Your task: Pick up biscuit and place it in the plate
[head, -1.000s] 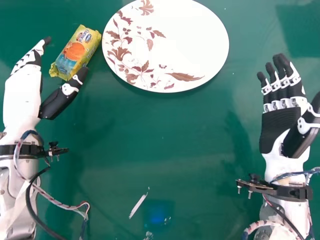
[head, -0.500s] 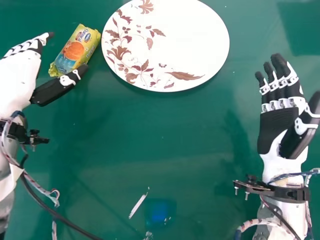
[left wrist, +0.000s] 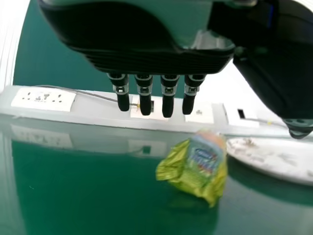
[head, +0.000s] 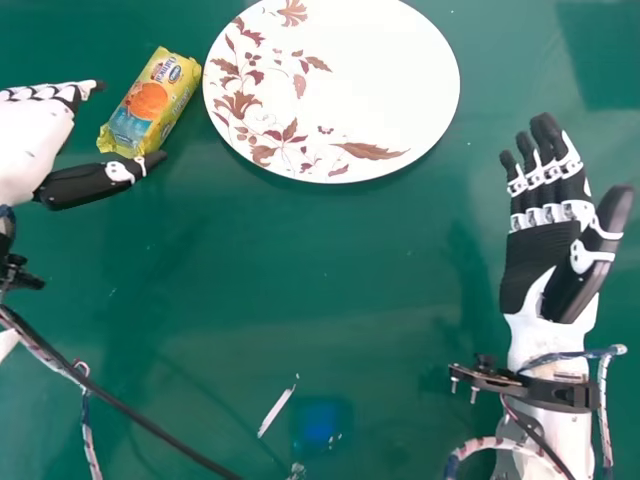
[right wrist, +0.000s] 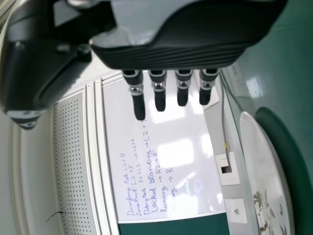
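My left hand [head: 38,135] is at the left edge of the head view, fingers straight and thumb spread, its thumb tip by the near end of the biscuit packet [head: 150,103]. Whether they touch I cannot tell. The yellow packet lies aslant on the table, just left of the white plate [head: 390,80] with its leaf pattern. In the left wrist view, the left hand [left wrist: 144,95] has its fingers extended and the packet [left wrist: 198,166] is beyond them. My right hand [head: 550,225] is open and empty at the right; it also hangs in the right wrist view [right wrist: 166,54].
The green table [head: 300,260] carries a small white strip [head: 276,411] near its front. In the left wrist view a socket strip [left wrist: 44,99] runs behind the table. A whiteboard [right wrist: 161,161] stands in the background of the right wrist view.
My left hand has moved left and turned, its thumb swinging lower beside the packet. The right hand has shifted slightly left. Packet and plate have stayed put.
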Robot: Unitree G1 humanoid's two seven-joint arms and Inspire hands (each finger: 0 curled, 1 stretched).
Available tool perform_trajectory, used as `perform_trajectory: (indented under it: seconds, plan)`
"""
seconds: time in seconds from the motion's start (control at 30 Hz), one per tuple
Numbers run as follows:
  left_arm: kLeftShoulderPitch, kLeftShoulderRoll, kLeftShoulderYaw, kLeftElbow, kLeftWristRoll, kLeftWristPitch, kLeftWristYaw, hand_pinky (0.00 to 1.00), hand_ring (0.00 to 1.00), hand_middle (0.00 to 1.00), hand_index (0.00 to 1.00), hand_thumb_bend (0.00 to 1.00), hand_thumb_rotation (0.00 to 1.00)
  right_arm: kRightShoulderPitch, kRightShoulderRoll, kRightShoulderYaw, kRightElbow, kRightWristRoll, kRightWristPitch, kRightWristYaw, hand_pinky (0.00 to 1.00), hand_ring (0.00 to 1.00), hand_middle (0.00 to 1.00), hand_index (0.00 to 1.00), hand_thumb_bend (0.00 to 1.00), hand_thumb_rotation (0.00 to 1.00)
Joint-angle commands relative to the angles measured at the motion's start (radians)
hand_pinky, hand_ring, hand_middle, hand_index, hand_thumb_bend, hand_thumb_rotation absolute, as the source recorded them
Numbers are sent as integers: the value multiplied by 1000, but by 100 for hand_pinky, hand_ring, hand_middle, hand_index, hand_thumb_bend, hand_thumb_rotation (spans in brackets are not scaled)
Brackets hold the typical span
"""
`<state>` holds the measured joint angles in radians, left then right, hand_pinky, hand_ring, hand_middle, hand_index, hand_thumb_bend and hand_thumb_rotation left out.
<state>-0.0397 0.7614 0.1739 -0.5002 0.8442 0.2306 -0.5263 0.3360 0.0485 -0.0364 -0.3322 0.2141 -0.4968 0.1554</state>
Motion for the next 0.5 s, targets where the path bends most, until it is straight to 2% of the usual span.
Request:
perform_trajectory:
  seconds: [0.0, 0.03, 0.13, 0.27, 0.3, 0.33, 0.4, 0.47]
  plan:
    - [-23, 24, -7, 10, -12, 20, -52, 100, 100, 100, 100, 100, 78, 19, 9, 8, 2, -1, -3, -8, 100, 100, 100, 93, 100, 54]
    - [-32, 28, -9, 17, -16, 24, -65, 100, 100, 100, 100, 100, 78, 20, 11, 9, 0, -6, 0, -13, 98, 100, 100, 92, 100, 53]
    - [-58, 29, -22, 27, -9, 34, -84, 100, 100, 100, 100, 100, 79, 22, 14, 12, 0, -16, 2, -24, 67, 96, 97, 91, 100, 51]
    - [-86, 20, -52, 36, 19, 48, -87, 100, 100, 100, 100, 100, 80, 21, 8, 14, 2, -17, -2, -24, 41, 97, 97, 91, 100, 53]
    - [-93, 20, -61, 37, 26, 52, -87, 100, 100, 100, 100, 100, 80, 22, 7, 14, 1, -17, -2, -24, 21, 97, 97, 91, 100, 53]
    - [-101, 21, -70, 38, 34, 58, -92, 100, 100, 100, 100, 100, 80, 22, 4, 15, 0, -11, -2, -20, 11, 97, 97, 91, 100, 53]
    - [-116, 20, -90, 36, 56, 77, -103, 100, 100, 100, 100, 100, 79, 21, -1, 15, 1, 0, -4, -12, 2, 96, 97, 91, 100, 55]
    - [-131, 2, -109, 30, 84, 103, -101, 100, 100, 100, 100, 100, 79, 21, 0, 16, 0, -3, -5, -15, 1, 94, 95, 89, 100, 57]
